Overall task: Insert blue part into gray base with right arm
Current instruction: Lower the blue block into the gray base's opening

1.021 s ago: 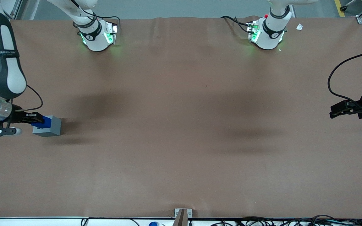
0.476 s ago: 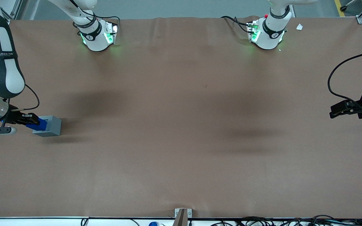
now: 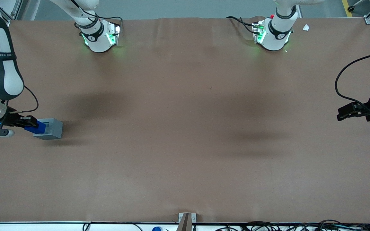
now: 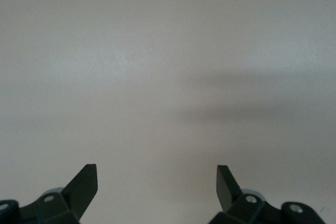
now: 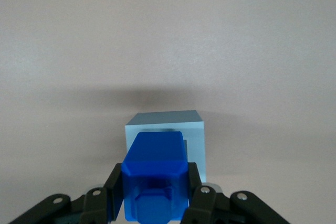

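The gray base (image 3: 49, 129) stands on the brown table near the working arm's end. My right gripper (image 3: 30, 124) is shut on the blue part (image 3: 36, 127) and holds it beside and slightly above the base's edge. In the right wrist view the blue part (image 5: 155, 174) sits between the two black fingers (image 5: 112, 190), its stepped knob facing the camera, with the gray base (image 5: 173, 124) just past it on the table. The base's top recess is hidden by the blue part.
The two arm pedestals (image 3: 100, 37) with green lights stand at the table's edge farthest from the front camera. A small metal bracket (image 3: 186, 218) sits at the table's nearest edge. A white scrap (image 3: 306, 28) lies toward the parked arm's end.
My gripper with the blue part has drawn back from over the gray base toward the working arm's end of the table; the blue part now overlaps only the base's edge.
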Motion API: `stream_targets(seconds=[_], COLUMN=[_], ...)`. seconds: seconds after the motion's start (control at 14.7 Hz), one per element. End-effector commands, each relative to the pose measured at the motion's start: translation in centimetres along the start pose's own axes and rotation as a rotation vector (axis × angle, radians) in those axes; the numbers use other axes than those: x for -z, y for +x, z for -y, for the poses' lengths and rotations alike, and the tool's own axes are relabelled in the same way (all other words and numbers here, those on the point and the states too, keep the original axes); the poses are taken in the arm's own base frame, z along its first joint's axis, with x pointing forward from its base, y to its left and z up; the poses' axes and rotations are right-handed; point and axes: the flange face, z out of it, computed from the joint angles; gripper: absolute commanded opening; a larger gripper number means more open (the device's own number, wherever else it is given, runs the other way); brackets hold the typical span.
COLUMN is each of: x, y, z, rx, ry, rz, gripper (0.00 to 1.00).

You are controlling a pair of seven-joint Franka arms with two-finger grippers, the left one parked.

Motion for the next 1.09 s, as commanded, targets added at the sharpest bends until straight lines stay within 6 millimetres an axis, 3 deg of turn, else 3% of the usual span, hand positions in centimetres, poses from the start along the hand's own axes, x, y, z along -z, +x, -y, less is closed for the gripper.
stream_targets(seconds=[0.0,0.14,1.02], x=[0.2,-0.4,-1.8], y=[-0.9,-1.1,-1.8], z=[-0.6,-1.3,-0.5], rx=[-0.008,-0.023,-0.013], ry=[-0.006,-0.002,0.011], rz=[-0.019,-0.013,0.020], gripper=[0.10,0.09,0.10])
